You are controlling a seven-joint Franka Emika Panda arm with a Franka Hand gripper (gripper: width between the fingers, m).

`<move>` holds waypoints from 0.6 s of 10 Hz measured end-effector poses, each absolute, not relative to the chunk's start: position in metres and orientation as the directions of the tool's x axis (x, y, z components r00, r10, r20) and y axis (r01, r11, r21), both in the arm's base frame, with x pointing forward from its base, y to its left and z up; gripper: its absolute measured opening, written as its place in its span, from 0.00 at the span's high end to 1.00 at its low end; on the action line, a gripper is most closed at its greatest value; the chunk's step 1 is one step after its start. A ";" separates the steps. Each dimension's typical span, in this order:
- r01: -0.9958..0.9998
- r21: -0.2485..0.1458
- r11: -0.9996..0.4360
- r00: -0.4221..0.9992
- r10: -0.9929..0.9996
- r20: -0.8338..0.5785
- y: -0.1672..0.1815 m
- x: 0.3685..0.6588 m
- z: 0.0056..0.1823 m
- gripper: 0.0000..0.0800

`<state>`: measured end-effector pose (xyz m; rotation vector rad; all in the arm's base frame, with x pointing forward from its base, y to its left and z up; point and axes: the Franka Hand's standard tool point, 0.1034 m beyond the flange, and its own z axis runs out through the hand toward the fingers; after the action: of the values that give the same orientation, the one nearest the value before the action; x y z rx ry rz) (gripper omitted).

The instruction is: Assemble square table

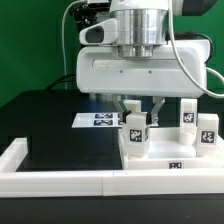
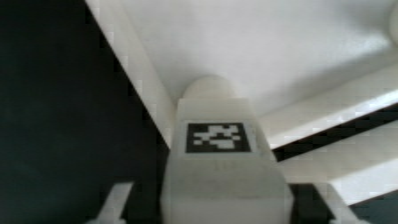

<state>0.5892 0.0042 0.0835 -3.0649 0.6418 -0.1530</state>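
- the claw (image 1: 137, 108) hangs straight down from the arm over the near part of the black table (image 1: 55, 115), its two fingers set on either side of one white leg (image 1: 136, 132)
- that leg stands upright, its tag facing the exterior camera, with its upper end up between the fingers, so the claw is pinching the leg from both sides
- in the wrist view the same leg (image 2: 217, 140) runs up the middle of the picture with its tag showing, and a finger (image 2: 118, 203) flanks it on each side, close against it
- the leg rests on the flat white table top (image 1: 160, 160), which lies just short of the white rim bar (image 1: 60, 180) at the near edge
- three more legs (image 1: 187, 122) stand upright on the top toward the exterior view's right, apart from the claw
- the marker board (image 1: 98, 119) lies flat on the black table behind the claw, toward the exterior view's left
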 end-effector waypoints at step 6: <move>-0.880 -0.069 -0.470 0.467 -0.882 0.059 0.011 0.588 0.082 0.63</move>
<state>0.5884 0.0107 0.0821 -2.6662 1.6016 -0.1341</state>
